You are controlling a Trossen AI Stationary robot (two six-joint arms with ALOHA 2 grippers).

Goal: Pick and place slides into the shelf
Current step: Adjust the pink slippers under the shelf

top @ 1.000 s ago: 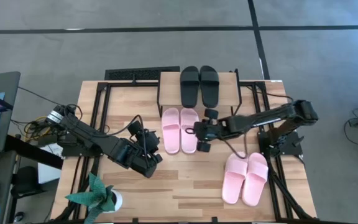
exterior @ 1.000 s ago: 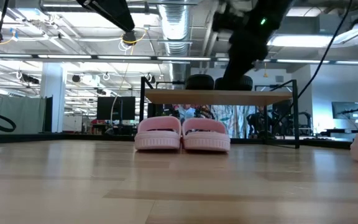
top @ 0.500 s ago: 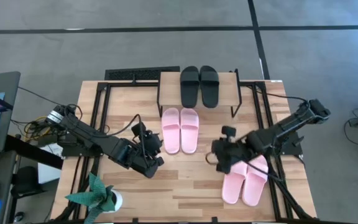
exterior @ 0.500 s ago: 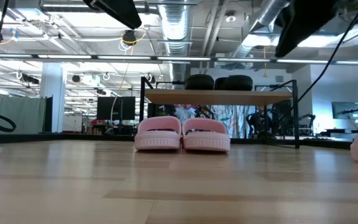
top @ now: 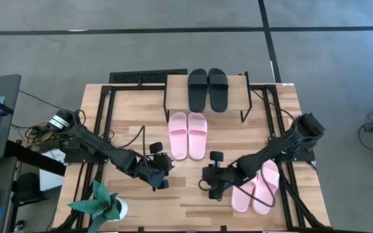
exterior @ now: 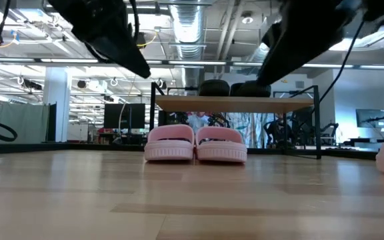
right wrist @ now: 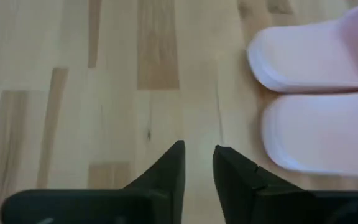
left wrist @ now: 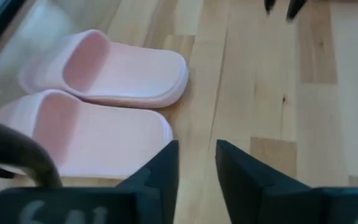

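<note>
Two black slides (top: 207, 89) lie side by side on the shelf (top: 173, 87), whose plank (exterior: 235, 104) shows in the low view with them on top. One pink pair (top: 188, 134) rests sole-down on the table in front of the shelf, also in the low view (exterior: 195, 143) and the left wrist view (left wrist: 104, 68). A second pink pair (top: 258, 186) lies near the table's right near corner, also in the right wrist view (right wrist: 319, 93). My left gripper (top: 162, 169) hovers near-left of the middle pair, slightly open. My right gripper (top: 211, 182) hovers just left of the second pair, slightly open.
A potted green plant (top: 102, 204) stands at the near left corner. Black metal frame rails (top: 105, 123) run along both sides of the table. Bare wood (top: 186, 194) lies between the two grippers and toward the near edge.
My right gripper has left the right side of the middle pink pair and swung toward the near edge, ending left of the second pink pair. My left gripper has shifted a little toward the right and near edge. No slide has moved.
</note>
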